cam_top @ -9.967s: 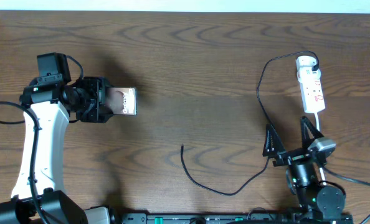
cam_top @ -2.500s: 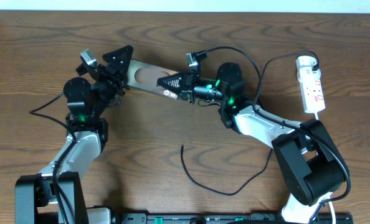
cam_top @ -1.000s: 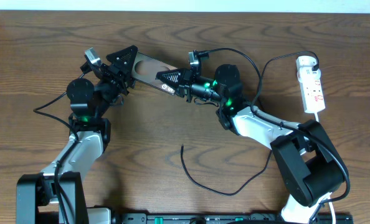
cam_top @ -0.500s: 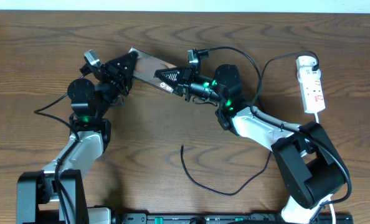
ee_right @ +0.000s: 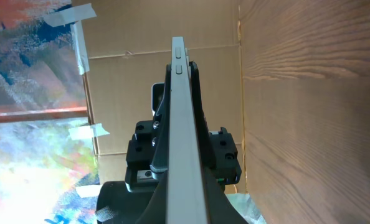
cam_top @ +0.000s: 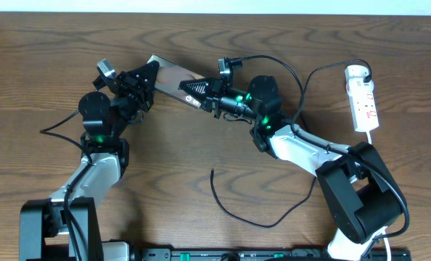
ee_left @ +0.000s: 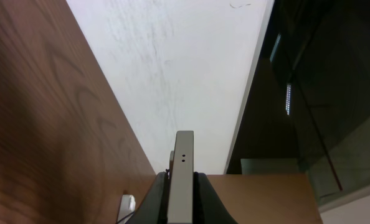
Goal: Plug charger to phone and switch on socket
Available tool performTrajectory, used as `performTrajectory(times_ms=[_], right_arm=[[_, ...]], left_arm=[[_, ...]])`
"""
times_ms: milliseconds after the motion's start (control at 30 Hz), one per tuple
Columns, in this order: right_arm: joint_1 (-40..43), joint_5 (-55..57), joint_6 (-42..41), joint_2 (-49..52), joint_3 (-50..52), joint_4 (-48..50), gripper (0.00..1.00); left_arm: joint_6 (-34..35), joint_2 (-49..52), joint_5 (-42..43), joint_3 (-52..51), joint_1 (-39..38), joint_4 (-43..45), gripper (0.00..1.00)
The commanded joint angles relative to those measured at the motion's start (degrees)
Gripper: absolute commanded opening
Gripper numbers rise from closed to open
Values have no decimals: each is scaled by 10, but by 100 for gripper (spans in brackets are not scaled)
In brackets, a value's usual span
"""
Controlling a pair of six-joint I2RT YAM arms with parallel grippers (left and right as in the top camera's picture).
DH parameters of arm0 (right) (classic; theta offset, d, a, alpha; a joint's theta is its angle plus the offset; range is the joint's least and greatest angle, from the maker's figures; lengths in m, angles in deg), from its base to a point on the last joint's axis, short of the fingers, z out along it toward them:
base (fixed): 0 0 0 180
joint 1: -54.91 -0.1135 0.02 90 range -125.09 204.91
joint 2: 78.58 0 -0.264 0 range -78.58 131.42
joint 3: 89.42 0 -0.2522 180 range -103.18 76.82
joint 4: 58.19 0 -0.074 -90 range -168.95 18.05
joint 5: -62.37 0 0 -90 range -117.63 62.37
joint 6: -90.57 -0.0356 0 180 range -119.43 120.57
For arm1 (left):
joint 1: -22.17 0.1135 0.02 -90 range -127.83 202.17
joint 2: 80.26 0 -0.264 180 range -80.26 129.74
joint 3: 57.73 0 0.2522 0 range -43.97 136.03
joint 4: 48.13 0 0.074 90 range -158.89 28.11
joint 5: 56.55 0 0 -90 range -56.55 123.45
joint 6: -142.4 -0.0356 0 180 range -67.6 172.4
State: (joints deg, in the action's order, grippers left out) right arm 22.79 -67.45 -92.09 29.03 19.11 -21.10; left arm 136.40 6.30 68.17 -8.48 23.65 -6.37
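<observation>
The phone [cam_top: 169, 73], a flat glossy slab, hangs above the table between both arms. My left gripper [cam_top: 149, 77] is shut on its left end and my right gripper [cam_top: 191, 91] is shut on its right end, where the white lettering is. In the left wrist view the phone [ee_left: 184, 163] shows edge-on, pinched in the left gripper [ee_left: 183, 182]. The right wrist view likewise shows the phone [ee_right: 181, 112] edge-on inside the right gripper [ee_right: 184, 186]. The charger [cam_top: 246, 218] lies loose on the table, plug tip at the lower centre. The socket [cam_top: 363, 100] lies at the far right.
The charger cable runs from the table's front up the right side to a plug head [cam_top: 356, 72] at the socket's far end. A white cord [cam_top: 374, 145] leaves the socket toward the front. The right arm's body [cam_top: 353, 188] stretches across the right half of the table.
My left gripper has closed on the phone's left end. The phone and both grippers shifted clearly; the right gripper took hold of the phone.
</observation>
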Motion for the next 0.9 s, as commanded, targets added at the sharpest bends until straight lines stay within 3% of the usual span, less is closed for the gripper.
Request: performTrajectory(times_ms=[0,67,167,200,300,367,467,667,867], right_arm=[[-21,7,20,3,-3,-10,1],[-21,7,20,3,-3,-10,5],[-21,7,20,3,-3,-10,24],[-21,7,20,3,-3,-10,32],[-21,7,21,3,-3,-10,68],[-19,7,21,3,-3,-10,83],[-15,3,21,3,-3,-9,99],[-9,-7,49,3,-3,-10,99],[8,-26,91,3,-3,-16,99]], left_arm=[[-16,-9,42,9,-17,14,7],[-16,-9,42,9,-17,14,7],[-16,-9,42,9,-17,14,7],[-16,-9,42,9,-17,14,7],[-16,-9,38,9,-17,14,7],[-16,-9,36,9,-17,14,7],[-16,-9,36,9,-13,14,7],[-18,-9,42,9,31,7,7],[-18,-9,117,9,135,7,7]])
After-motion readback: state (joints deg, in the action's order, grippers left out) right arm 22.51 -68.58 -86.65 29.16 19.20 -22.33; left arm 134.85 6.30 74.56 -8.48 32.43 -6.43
